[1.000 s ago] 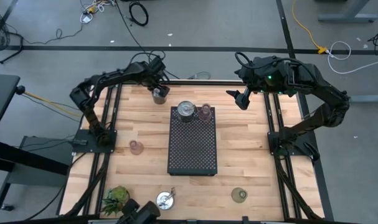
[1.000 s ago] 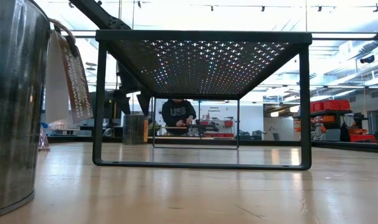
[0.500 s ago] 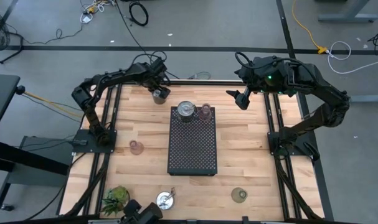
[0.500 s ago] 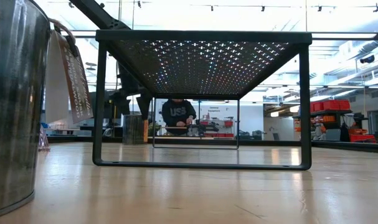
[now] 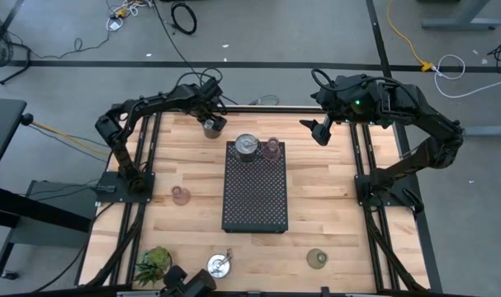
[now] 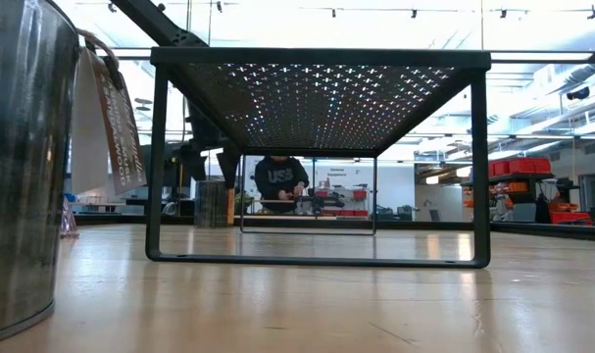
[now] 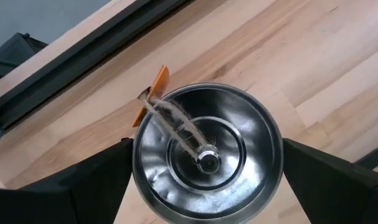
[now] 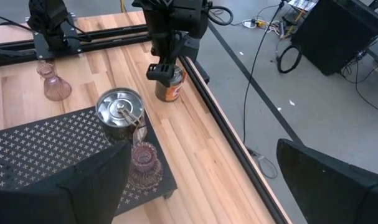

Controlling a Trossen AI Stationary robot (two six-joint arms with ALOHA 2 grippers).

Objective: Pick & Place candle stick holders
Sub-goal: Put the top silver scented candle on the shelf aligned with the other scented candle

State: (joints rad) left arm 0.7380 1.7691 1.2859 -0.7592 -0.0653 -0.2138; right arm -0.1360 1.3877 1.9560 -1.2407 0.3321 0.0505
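Note:
A silvery candle stick holder [image 7: 238, 124] with an orange tag stands on the wood near the table's far edge. My left gripper [image 7: 207, 152] hangs over it, pointing steeply down. It is open, with one finger on each side of the holder's rim and no contact showing. Another silvery holder [image 5: 247, 146] and a pink glass one [image 5: 271, 148] stand on the far end of the black perforated tray [image 5: 256, 198]. My right gripper [image 5: 319, 130] waits open, raised by the far right corner.
On the bare wood stand a pink holder [image 5: 180, 195] left of the tray, a silvery one [image 5: 219, 265] and an olive-green one [image 5: 318, 258] near the front edge. A spiky green plant [image 5: 153, 262] sits at the near left corner. A person [image 6: 280, 181] works in the room behind.

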